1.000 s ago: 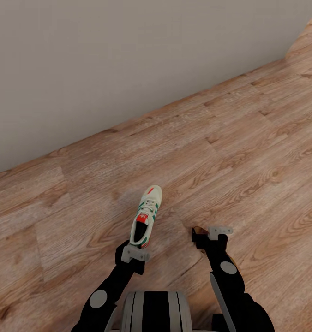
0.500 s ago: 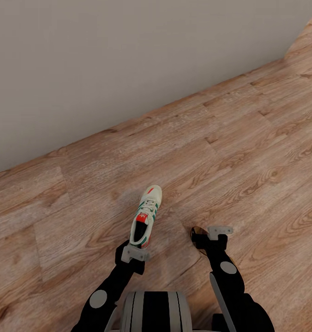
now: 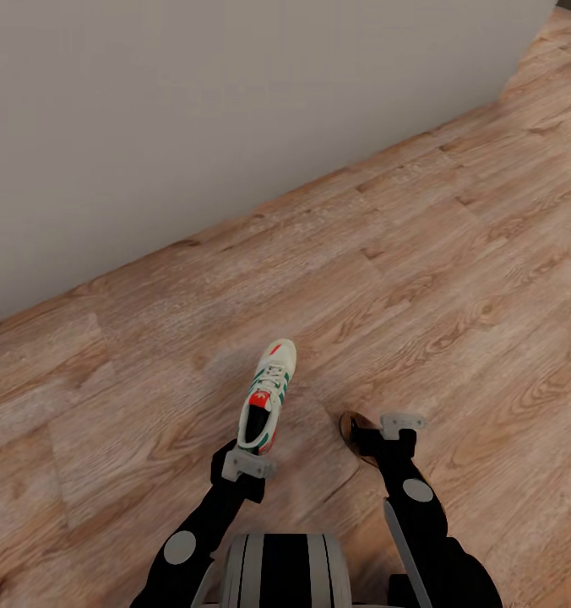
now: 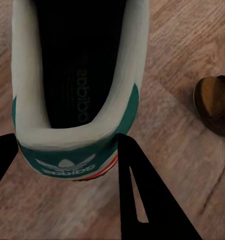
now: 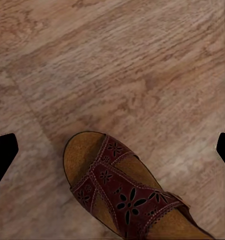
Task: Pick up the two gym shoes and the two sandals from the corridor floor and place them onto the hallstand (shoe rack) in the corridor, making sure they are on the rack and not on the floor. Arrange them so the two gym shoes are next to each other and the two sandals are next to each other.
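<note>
Head view: wood-grain plank corridor floor (image 3: 454, 279) running up to a plain grey wall (image 3: 193, 110). Both black arms reach forward and down from the trunk, elbows bent low. Left gripper (image 3: 247, 463) sits at the heel of a cream gym shoe (image 3: 269, 393) with green stripes, toe pointing away toward the wall, shoe raised off the floor at the gripper's end. Right gripper (image 3: 378, 429) points forward, with the tan toe end of a sandal (image 3: 350, 426) peeking out just beside it.

Left wrist view: gym shoe heel (image 4: 77, 100) fills the frame, dark opening and green heel tab with logo; black fingers (image 4: 142, 195) flank the heel on both sides, pressed close, holding the shoe. Sandal toe (image 4: 215, 102) shows off to the side, apart from the shoe.

Right wrist view: brown strap sandal (image 5: 122, 192) with cut-out flower pattern and tan footbed, toe toward the floor ahead. Fingertips (image 5: 2, 152) show only at the frame edges, spread wide; whether they grip the sandal, cannot tell.
</note>
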Available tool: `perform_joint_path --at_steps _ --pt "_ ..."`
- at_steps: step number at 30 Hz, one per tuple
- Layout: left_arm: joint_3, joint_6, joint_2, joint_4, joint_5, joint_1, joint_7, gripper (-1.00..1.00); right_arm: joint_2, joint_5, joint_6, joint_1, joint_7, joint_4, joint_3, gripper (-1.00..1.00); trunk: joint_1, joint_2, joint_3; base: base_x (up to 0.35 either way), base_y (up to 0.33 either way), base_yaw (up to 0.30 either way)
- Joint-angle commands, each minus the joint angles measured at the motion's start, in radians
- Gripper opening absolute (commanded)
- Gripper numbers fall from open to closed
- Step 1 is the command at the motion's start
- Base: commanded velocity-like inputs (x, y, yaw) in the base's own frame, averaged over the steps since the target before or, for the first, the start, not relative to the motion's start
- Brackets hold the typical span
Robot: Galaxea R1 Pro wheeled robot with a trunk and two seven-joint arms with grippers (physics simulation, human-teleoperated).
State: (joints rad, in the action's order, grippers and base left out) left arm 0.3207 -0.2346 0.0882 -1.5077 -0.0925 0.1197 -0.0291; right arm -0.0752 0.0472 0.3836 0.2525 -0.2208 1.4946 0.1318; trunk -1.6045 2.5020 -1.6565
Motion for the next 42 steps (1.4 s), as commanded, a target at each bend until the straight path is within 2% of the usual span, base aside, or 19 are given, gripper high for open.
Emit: perform_joint_path --at_steps 1,10,17,42 --pt "0.000 -0.005 0.000 -0.001 -0.010 0.000 -0.003 -1.00 0.000 0.005 0.008 0.001 -0.004 0.001 0.002 1.00 0.000 0.000 -0.001 0.000 0.000 -0.288" --pt "-0.001 -0.005 0.000 0.000 -0.010 0.000 -0.003 -1.00 0.000 0.005 0.008 0.001 -0.004 0.001 0.002 1.00 0.000 0.000 -0.001 0.000 -0.001 -0.203" --pt "0.000 -0.005 0.000 0.000 -0.010 0.000 -0.003 -1.00 0.000 0.005 0.008 0.001 -0.004 0.001 0.002 1.00 0.000 0.000 -0.001 0.000 -0.167 -0.014" --pt "-0.001 -0.005 0.000 0.000 -0.010 0.000 -0.003 -1.00 0.000 0.006 0.008 0.001 -0.005 0.001 0.002 1.00 0.000 0.000 -0.001 0.000 -0.064 0.000"
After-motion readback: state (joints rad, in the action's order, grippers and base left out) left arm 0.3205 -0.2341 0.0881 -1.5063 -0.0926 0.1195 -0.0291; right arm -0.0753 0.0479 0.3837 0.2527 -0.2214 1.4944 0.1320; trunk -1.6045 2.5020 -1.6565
